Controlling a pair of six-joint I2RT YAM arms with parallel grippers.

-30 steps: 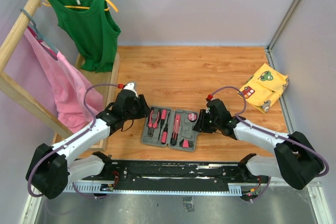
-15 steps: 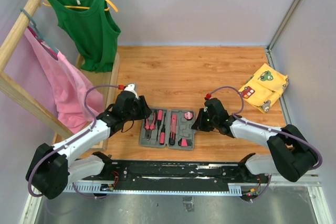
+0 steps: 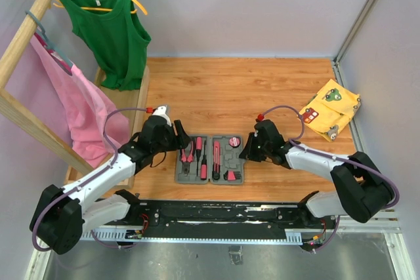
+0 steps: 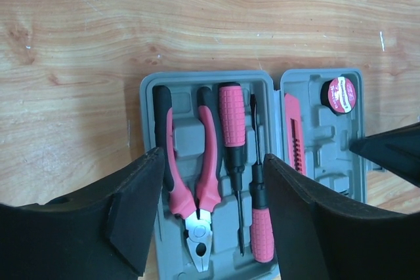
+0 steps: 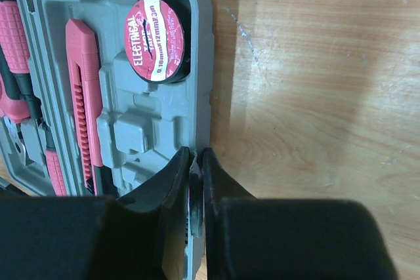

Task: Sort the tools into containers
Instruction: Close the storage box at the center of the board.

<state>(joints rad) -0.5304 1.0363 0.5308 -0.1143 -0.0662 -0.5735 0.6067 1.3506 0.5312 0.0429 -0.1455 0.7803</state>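
- grey plastic hinged tool case (image 3: 226,160) with rounded corners lies open and flat on the wooden table (image 3: 230,90), near its front edge between the two arms. both moulded halves face up, side by side.
- left gripper (image 4: 211,168) hangs over the left half of the case. its black fingers (image 4: 131,214) are spread wide and hold nothing, and the pliers and screwdrivers show in the gap between them.
- right gripper (image 5: 195,155) sits at the case's right edge. its fingers (image 5: 167,181) are pressed almost together and pinch the thin grey rim of the right half.
- pink-and-black pliers (image 4: 193,204) lie in the leftmost slot of the left half, with the handles towards the far side and the metal nose towards the arms.
- thick pink-handled screwdriver (image 4: 231,122) lies just beside the pliers, its handle at the far end.
- slim pink-handled screwdriver (image 4: 261,234) lies next to it the other way round, its handle at the near end.
- flat pink cutter (image 5: 82,90) lies lengthwise in the right half, next to the hinge.
- round black roll of tape (image 5: 155,39) with a pink and white label reading "electrical" sits in the far corner recess of the right half, close to the pinched rim.
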